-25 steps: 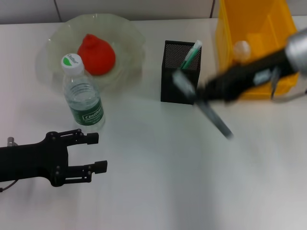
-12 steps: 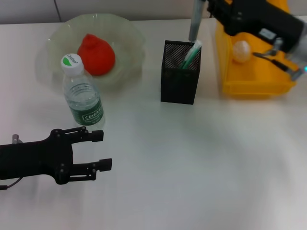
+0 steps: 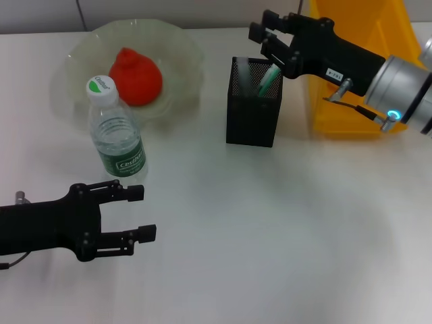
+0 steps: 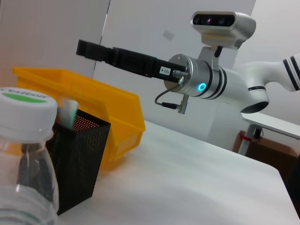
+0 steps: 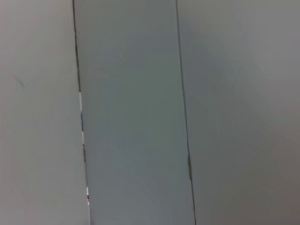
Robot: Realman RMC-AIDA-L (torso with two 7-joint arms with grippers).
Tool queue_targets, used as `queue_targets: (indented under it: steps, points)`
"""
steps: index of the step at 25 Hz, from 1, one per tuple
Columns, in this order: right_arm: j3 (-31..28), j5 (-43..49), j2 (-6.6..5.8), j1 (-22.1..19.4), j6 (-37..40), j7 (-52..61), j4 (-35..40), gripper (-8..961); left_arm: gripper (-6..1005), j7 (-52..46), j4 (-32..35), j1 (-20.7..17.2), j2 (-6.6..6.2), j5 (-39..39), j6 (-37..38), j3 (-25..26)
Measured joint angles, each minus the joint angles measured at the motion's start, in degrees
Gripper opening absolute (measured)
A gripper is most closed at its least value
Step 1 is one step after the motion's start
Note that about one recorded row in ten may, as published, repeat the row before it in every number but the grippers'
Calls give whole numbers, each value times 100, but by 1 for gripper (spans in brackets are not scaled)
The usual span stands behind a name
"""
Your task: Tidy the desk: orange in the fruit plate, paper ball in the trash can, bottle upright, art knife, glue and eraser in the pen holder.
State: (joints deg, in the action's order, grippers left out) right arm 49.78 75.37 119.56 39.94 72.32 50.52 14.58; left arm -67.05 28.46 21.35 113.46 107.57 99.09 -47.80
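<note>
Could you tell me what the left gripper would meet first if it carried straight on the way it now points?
The left gripper points across the bare desk; its way looks free, passing in front of the bottle, though depth is unclear.

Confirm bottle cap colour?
White with a green patch on top; the bottle cap shows best in the head view.

Right gripper (image 3: 264, 39) crowds pen holder (image 3: 253, 113) top; trash can (image 3: 358, 74) walls its right. Bottle (image 3: 116, 138) just ahead of left gripper (image 3: 138, 213). Near counter (image 3: 270, 256) bare.
</note>
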Motion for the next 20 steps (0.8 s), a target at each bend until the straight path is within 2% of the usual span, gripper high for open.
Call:
queue_targets:
  steps: [4, 6, 7, 8, 9, 11, 12, 13, 16, 17, 20]
  points:
    - [114, 3, -14, -101, 23, 235, 140, 246, 791, -19, 1, 25, 0, 0, 13, 87]
    - [294, 5, -18, -271, 117, 554, 458, 340, 791, -25, 9, 31, 0, -2, 59, 158]
    - [521, 6, -22, -594, 306, 1016, 961, 387, 791, -29, 18, 31, 1, -4, 93, 195]
    - [521, 6, -22, -594, 306, 1016, 961, 434, 791, -29, 18, 31, 1, -4, 93, 195]
    - [621, 20, -35, -773, 490, 1256, 1225, 481, 791, -40, 26, 30, -8, -5, 179, 287]
    - [769, 152, -91, -1199, 924, 1752, 1813, 613, 791, -53, 24, 32, -28, -5, 257, 359]
    - [800, 600, -163, -1611, 1489, 2155, 2370, 679, 791, -70, 22, 34, -49, -5, 330, 428]
    - [800, 600, -163, -1611, 1489, 2155, 2370, 695, 791, -70, 22, 34, -49, -5, 330, 428]
    - [482, 1562, -238, -2033, 2435, 2377, 2835, 741, 791, -207, 37, 37, -109, -8, 537, 573]
    - [49, 2117, -245, -2165, 2905, 2366, 2873, 757, 791, -263, 38, 59, -162, -9, 684, 596]
    - [-291, 2549, -245, -2214, 3253, 2331, 2820, 803, 791, -296, 54, 89, -203, -9, 849, 597]
